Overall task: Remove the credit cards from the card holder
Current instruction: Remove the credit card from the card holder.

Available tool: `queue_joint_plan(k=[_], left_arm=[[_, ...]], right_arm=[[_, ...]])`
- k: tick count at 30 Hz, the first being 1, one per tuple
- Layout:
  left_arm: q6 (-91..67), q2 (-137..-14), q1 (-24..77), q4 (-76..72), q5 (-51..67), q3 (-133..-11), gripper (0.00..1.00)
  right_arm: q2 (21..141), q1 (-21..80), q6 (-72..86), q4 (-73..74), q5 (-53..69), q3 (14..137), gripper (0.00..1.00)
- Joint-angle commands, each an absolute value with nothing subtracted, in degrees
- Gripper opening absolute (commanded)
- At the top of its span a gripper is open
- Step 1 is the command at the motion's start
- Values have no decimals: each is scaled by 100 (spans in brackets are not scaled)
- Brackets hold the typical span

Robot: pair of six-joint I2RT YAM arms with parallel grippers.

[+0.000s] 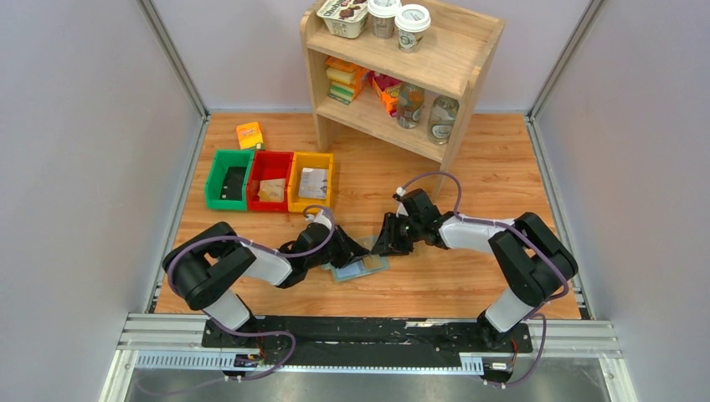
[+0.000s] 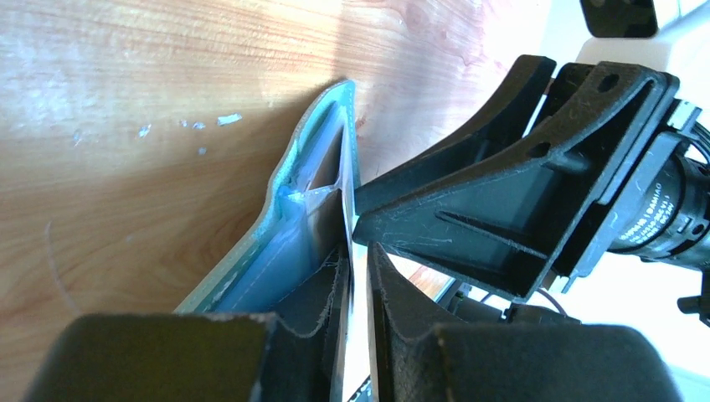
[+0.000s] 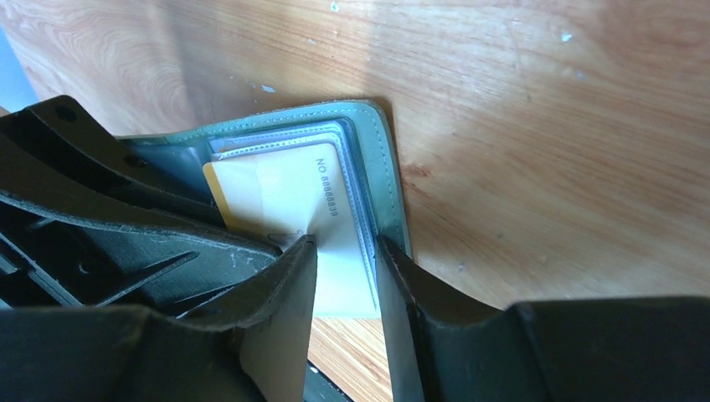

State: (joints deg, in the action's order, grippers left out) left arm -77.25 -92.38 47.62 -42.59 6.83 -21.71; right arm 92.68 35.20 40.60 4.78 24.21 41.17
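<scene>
the card holder [image 1: 362, 270] lies open on the worktop [image 1: 469, 276], lower centre of the top view, between both arms. the left pincer [image 2: 356, 293] is almost closed on a thin pale edge, which we judge to be the card [image 3: 289, 188]. the right pincer [image 3: 345, 251] is narrow, its tips resting on the card face near the holder's lower edge and clamping nothing.

risks, as we judge them:
- nothing clearly pins the holder, so a pull may drag it along with the card.
- a skewed pull may jam the card in its pocket.
- the crowded fingertips may collide.
</scene>
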Motion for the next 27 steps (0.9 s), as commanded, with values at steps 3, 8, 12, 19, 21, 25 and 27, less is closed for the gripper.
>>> queue_joint_plan(k=[3,8,12,19,21,25,27], left_arm=[[-7682,-8543,4887,-4729,642,-2039,18],[-7699,-8262,4869,-4535,607,-1916,18],[-7752,-7972,4878,-4273,475,-1741,17],[-7708,-7410,4869,-3367,203,-1635,11],[-7752,-7331,4869,-3252,158,-1582,10],[-7813,-7243,4869,-2832,176,-1599,9],[-7831,-7163,4878,-2499,150,-1617,7]], right_arm=[[9703,3656,4113,518,2268,3946,39],[9756,3647,4140,562,2206,3946,39],[9756,3639,4140,580,2180,3946,39],[9765,3630,4157,580,2145,3946,39],[9756,3630,4157,571,2153,3946,39],[9747,3630,4166,580,2118,3938,39],[9756,3621,4166,580,2118,3929,39]])
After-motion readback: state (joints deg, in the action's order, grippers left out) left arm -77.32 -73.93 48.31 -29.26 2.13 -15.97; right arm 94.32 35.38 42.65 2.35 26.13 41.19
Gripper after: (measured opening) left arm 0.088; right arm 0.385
